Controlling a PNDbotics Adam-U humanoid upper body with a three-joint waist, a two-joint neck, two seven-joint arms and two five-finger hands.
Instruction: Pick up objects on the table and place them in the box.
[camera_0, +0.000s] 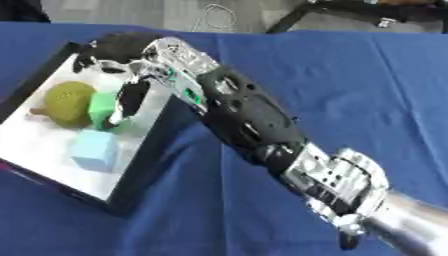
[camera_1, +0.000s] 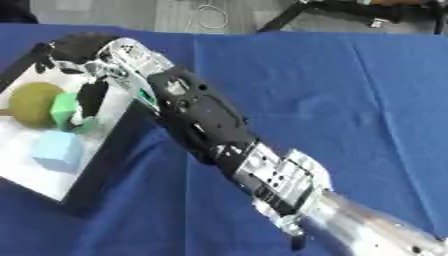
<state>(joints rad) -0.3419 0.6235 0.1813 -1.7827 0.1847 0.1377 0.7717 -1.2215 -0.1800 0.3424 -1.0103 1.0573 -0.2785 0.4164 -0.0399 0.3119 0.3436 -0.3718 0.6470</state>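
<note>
Fingers (camera_0: 125, 102) of your right hand (camera_0: 131, 60) hang down over the box (camera_0: 140, 165), and you can see them curled partly inward above the green block (camera_0: 101, 107), with one dark finger lying right against the block's near side; whether they truly pinch it or only touch it you cannot tell from these views. Your hand sits at the far right part of the box, its black back turned up and its silver knuckles catching the light. From there your right arm (camera_0: 254, 125) runs back across the table, black at the forearm and silver at the joint near the lower right corner. Under your hand, the green block rests on the white floor of the box, touching the olive round fruit-like thing (camera_0: 68, 102) on its left. Just nearer to you lies the pale blue cube (camera_0: 94, 150), close beside the green block, also on the white floor. The box has dark walls and stands tilted in the view at the left side of the table, on the blue cloth (camera_0: 350, 100) that covers everything around it. Beyond the cloth's far edge you can make out grey floor, a white cable (camera_0: 214, 17) and dark bars.
</note>
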